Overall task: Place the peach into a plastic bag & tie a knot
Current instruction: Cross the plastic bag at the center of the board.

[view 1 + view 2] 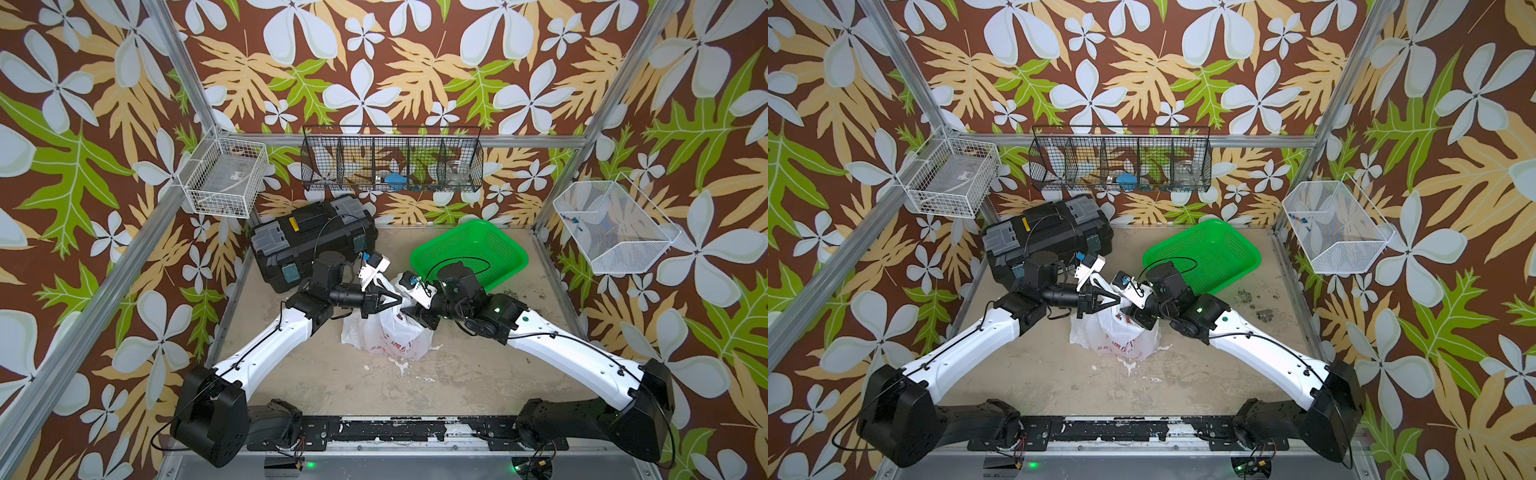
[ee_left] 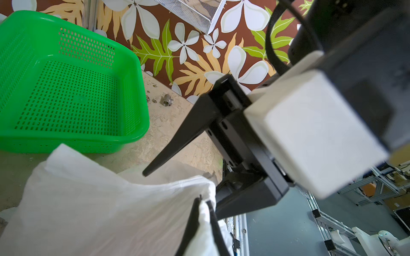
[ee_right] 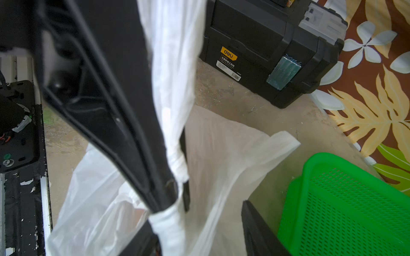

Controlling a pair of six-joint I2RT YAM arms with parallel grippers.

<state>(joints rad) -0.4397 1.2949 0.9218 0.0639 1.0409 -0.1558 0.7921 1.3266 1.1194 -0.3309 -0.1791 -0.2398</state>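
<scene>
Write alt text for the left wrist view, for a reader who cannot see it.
The left gripper is shut on a bunched white handle of the plastic bag, while the right gripper faces it close by, jaws open. Behind them a green basket and a small metal fitting sit on the table.

1. Both top views look steeply down from high at 6 o'clock, far off, and share nearly the whole counter (image 1: 457, 374) (image 1: 1183, 374).
2. The left wrist view sits close, facing the green basket (image 2: 66, 99) at 1 o'clock.
3. The right wrist view sits close, facing the black toolbox (image 3: 266, 44) at 11 o'clock.
4. Both wrist views share the plastic bag (image 2: 99, 210) (image 3: 221, 155) and the green basket.
</scene>
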